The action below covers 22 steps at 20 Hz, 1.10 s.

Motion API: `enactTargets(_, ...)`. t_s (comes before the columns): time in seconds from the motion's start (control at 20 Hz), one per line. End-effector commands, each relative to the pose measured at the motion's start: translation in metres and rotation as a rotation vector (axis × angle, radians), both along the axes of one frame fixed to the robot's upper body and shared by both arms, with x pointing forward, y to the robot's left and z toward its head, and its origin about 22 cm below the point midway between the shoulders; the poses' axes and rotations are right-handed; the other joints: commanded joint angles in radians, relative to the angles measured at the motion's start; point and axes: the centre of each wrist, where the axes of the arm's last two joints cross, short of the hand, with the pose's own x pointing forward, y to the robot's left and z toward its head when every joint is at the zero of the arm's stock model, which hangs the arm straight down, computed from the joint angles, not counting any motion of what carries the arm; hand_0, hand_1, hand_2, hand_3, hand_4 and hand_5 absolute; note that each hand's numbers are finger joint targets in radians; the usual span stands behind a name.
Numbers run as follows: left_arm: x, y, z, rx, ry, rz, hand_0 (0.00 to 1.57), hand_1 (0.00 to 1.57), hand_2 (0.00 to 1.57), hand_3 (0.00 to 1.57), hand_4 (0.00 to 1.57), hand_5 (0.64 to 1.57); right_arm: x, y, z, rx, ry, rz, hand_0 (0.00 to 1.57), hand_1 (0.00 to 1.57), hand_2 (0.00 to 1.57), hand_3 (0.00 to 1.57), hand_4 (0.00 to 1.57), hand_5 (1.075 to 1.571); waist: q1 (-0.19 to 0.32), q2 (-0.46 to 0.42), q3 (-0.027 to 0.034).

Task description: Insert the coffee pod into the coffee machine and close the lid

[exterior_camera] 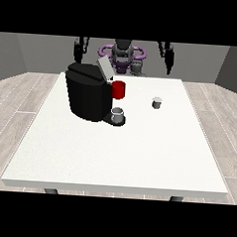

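White surface: near half bare, wide room toward the near edge. Black coffee machine sits left of centre toward the far side, its grey lid tilted up, open. Red part at its right side; grey cup on its base. Coffee pod stands alone right of the machine, well apart from it, clear on all sides. Hand at the view's left and hand at the view's right both raised beyond the far edge, touching nothing; cannot tell how the fingers lie.

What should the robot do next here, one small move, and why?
Probably lower the hand at the view's right toward the coffee pod. The pod stands alone on the table, both hands are raised, and the coffee machine has its lid up.
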Motion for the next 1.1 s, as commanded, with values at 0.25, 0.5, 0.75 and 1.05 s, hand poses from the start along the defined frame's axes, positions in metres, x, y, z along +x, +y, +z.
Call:
enactTargets(0.25, -0.004, 0.015, -0.014, -0.005, -0.159, -0.058, 0.00, 0.00, 0.00, 0.00, 0.21, 1.571, -0.009, -0.006, -0.014, -0.001, 0.087, 0.010, 0.00, 0.00, 0.00, 0.00, 0.13, 1.571, -0.044, -0.041, -0.0098)
enactTargets(0.5, 0.026, 0.051, 0.017, 0.193, -0.130, -0.029, 0.00, 0.00, 0.00, 0.00, 0.00, 1.571, -0.001, -0.001, -0.010, 0.102, -0.089, -0.158, 0.00, 0.00, 0.00, 0.00, 0.18, 1.571, -0.104, 0.007, -0.0093)
enactTargets(0.75, 0.054, 0.095, 0.024, 0.180, -0.077, -0.029, 0.00, 0.00, 0.00, 0.00, 0.00, 1.571, 0.014, 0.019, 0.014, 0.091, -0.164, -0.118, 0.00, 0.00, 0.00, 0.00, 0.17, 1.571, -0.148, 0.090, -0.0099)
enactTargets(1.05, 0.079, 0.116, 0.033, 0.248, 0.002, 0.044, 0.00, 0.00, 0.00, 0.00, 0.00, 1.571, 0.003, 0.043, 0.011, 0.096, -0.194, -0.030, 0.00, 0.00, 0.00, 0.00, 0.19, 1.571, -0.219, 0.150, -0.0099)
